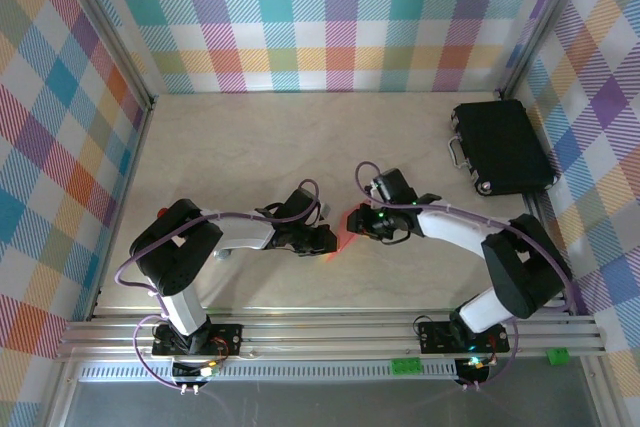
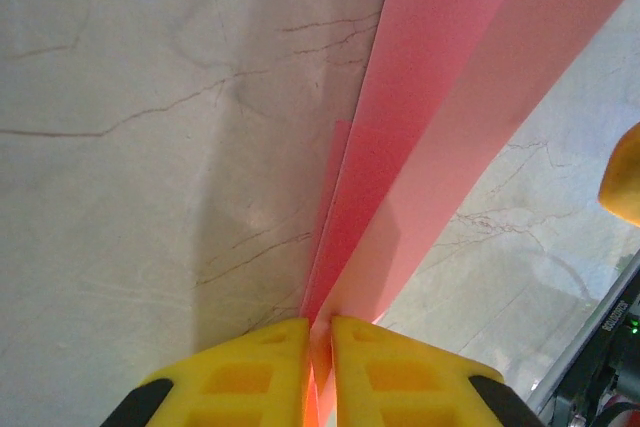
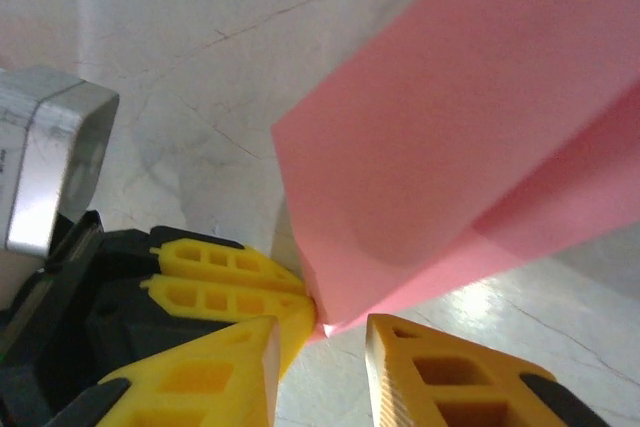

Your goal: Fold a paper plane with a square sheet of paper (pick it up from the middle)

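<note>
**Pink paper [image 1: 343,232] pinched mid-table between both arms**

Folded into long layers, sitting just beyond the arm bases over the pale table [image 1: 250,147]. Left gripper [image 2: 320,325] pressed together on its edge. Right gripper [image 3: 320,325] slightly spread, tips flanking one corner, grip unclear. Farther back, right: black case [image 1: 502,144] lying flat near the checked wall [image 1: 330,17].

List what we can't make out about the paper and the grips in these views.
- Top external: the paper is mostly hidden under the left gripper and the right gripper, so its fold shape is unreadable.
- Left wrist: the paper runs off the top edge, cutting off its far end.
- Right wrist: the paper is cut off by the top and right edges. Its corner sits between the fingers, and contact is unclear.
</note>
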